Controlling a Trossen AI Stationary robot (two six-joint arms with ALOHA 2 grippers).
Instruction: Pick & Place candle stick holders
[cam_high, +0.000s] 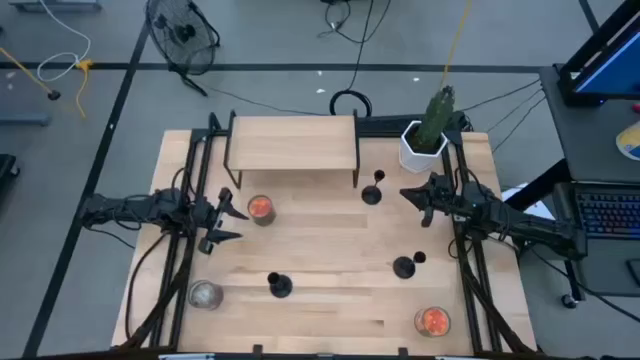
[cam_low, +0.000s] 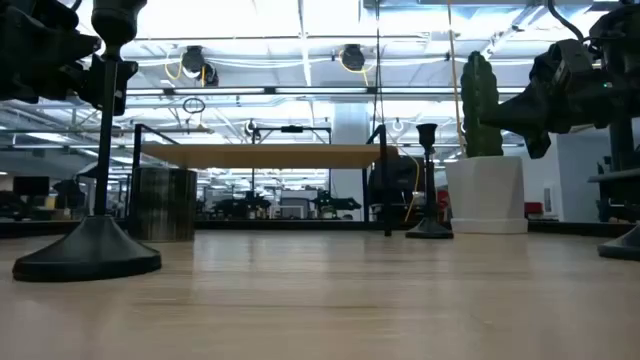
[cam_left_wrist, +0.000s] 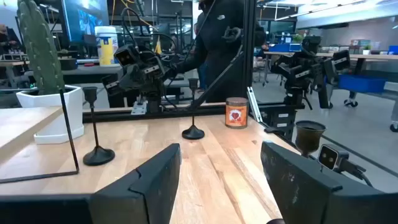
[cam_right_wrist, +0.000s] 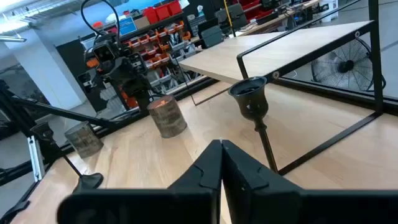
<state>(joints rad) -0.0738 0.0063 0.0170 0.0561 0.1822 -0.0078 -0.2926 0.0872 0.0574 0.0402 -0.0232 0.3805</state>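
Standing just ahead of right gripper (cam_high: 409, 194) (shut): candle stick holder (cam_high: 372, 193).

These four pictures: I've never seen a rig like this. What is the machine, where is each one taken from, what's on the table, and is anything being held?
It is a two-armed robot at a wooden table. One picture looks straight down, one sits at table-top height, and two come from cameras on the arms' wrists.

On the table are three black candle stick holders: one near the shelf, one at the front, one on the right. There are also a wooden shelf, a cactus in a white pot, two jars with orange contents and one with grey.

The left end effector is open beside an orange jar. The right end effector is shut, near the holder by the shelf. Neither holds anything.
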